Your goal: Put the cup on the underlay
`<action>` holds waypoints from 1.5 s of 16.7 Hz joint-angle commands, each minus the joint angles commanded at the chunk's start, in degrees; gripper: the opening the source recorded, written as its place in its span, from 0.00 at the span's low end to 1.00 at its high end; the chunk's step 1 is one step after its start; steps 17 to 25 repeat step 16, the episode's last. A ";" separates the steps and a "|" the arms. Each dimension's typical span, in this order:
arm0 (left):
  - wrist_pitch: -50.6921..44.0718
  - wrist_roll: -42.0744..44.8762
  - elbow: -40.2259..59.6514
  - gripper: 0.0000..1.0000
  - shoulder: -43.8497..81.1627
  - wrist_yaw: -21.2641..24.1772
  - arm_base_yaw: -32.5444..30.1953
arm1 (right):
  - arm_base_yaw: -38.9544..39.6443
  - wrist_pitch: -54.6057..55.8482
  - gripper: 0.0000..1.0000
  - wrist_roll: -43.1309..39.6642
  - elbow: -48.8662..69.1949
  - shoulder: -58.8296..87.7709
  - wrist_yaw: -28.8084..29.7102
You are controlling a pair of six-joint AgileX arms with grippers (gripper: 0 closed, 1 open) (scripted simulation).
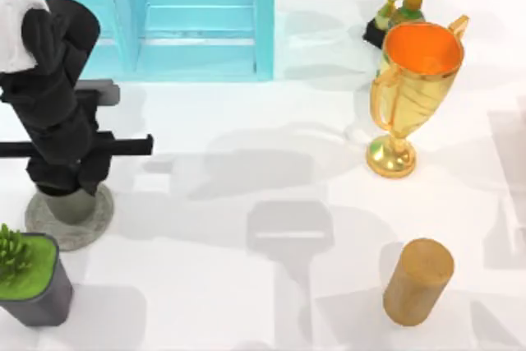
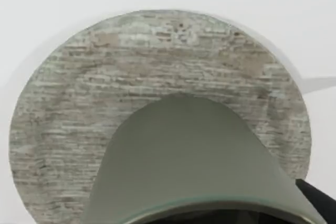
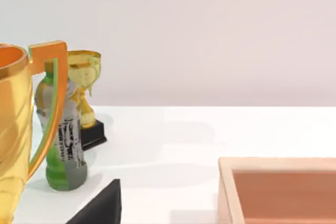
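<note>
Olive-grey cylindrical cup (image 2: 194, 156) sits on the mottled grey round underlay (image 2: 68, 129), its rim cut off. Left gripper (image 1: 72, 191) hides its top from above; whether the fingers are apart or together, I cannot tell.

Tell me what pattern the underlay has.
Mottled grey, stone-like streaks on the underlay, best seen in the left wrist view.

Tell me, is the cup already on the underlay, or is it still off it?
On it, as far as I can tell. From above, the cup stands upright within the underlay, under the left gripper. True contact cannot be confirmed.
</note>
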 joint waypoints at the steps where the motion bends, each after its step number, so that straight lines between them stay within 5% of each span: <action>1: 0.00 0.00 0.00 0.30 0.00 0.00 0.00 | 0.00 0.00 1.00 0.00 0.00 0.00 0.00; 10: 0.00 0.00 0.00 0.98 0.00 0.00 0.00 | 0.00 0.00 1.00 0.00 0.00 0.00 0.00; 25: 0.00 0.00 0.00 1.00 0.00 0.00 0.00 | 0.00 0.00 1.00 0.00 0.00 0.00 0.00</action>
